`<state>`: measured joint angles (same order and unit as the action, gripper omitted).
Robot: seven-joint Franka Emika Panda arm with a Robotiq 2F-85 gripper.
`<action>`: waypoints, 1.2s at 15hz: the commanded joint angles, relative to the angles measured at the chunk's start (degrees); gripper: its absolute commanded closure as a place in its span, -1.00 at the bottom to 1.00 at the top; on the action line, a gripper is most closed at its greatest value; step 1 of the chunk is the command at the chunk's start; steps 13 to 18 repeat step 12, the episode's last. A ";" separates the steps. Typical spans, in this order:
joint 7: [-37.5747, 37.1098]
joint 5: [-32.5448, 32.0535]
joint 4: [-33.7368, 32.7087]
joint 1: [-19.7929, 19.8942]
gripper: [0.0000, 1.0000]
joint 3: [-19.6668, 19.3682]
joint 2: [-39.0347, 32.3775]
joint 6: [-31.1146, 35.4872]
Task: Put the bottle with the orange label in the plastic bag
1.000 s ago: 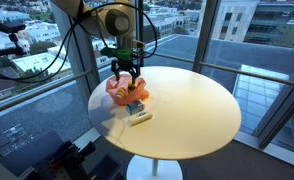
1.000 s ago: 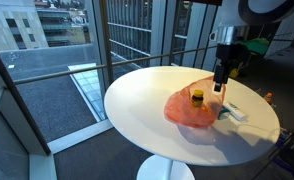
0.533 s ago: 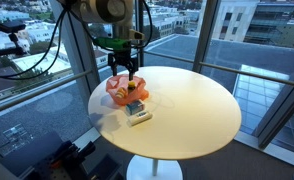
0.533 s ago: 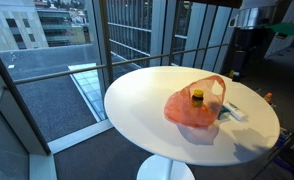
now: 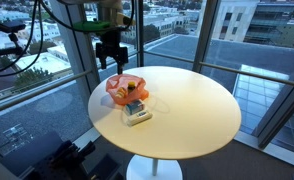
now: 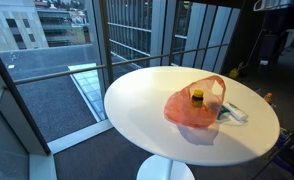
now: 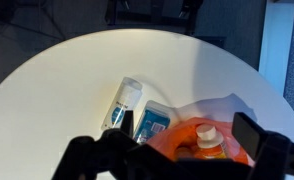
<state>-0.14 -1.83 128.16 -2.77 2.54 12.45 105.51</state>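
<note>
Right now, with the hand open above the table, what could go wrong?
1. The bottle stands upright in the slack, open-mouthed orange bag; it may tip and roll out.
2. The bag sits near the table edge, so a nudge might push it off.
3. The white bottle and blue packet lie right beside the bag; if the hand comes back down, it could knock them.
</note>
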 commanded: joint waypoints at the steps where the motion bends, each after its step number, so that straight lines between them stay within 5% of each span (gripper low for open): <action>1: -1.58 0.24 2.73 0.63 -1.00 -0.31 6.35 -1.63; 18: -0.57 0.01 3.12 0.87 -1.00 -0.42 8.73 -1.40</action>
